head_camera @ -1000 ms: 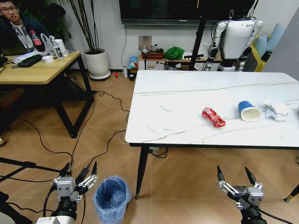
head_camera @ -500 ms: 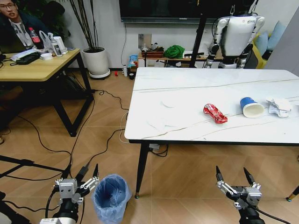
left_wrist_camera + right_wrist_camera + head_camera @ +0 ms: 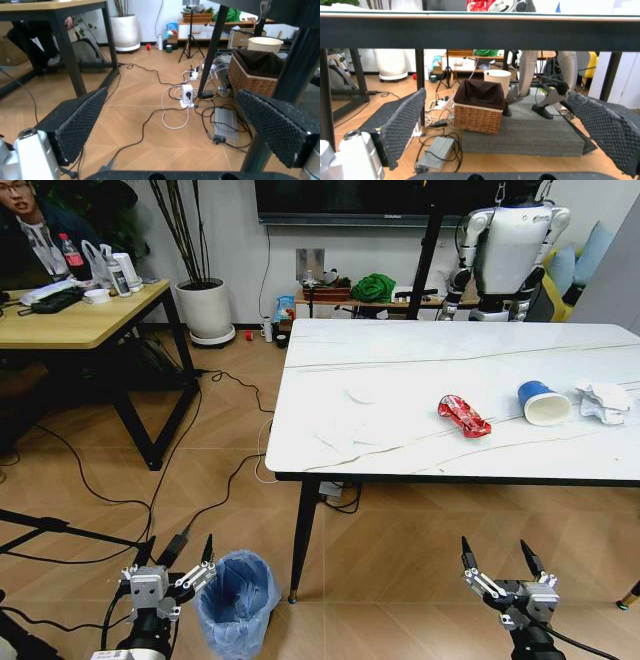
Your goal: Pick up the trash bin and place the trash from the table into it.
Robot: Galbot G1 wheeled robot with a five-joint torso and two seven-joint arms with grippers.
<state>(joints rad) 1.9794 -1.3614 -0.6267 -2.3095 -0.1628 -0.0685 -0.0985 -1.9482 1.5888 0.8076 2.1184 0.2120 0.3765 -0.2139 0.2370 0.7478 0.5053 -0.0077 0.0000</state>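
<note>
A: How do the jaws stand?

B: Both pairs are spread wide and grip nothing. The left gripper (image 3: 171, 558) hangs low over the wooden floor, its fingers parted. The right gripper (image 3: 496, 565) sits equally low on the other side, fingers splayed, with nothing between them.

A: Where is the trash bin from them?

B: The trash bin (image 3: 237, 604), with its crinkly blue liner, stands on the floor just beside the left gripper, toward the robot's right of it, near the table's black front leg (image 3: 303, 548). The right gripper is well apart from it. So the left arm is plainly the nearer one, I judge.

A: How does the bin lie?

B: Upright, its mouth open toward the ceiling. The rim is the part facing the jaws, so a short sideways reach to the rim looks like the thing to do.

A: And the trash?

B: Up on the white marble table (image 3: 400, 405), toward its far right: a crushed red can (image 3: 463, 415), then a blue paper cup (image 3: 543, 402) on its side, then crumpled white paper (image 3: 603, 401).
</note>
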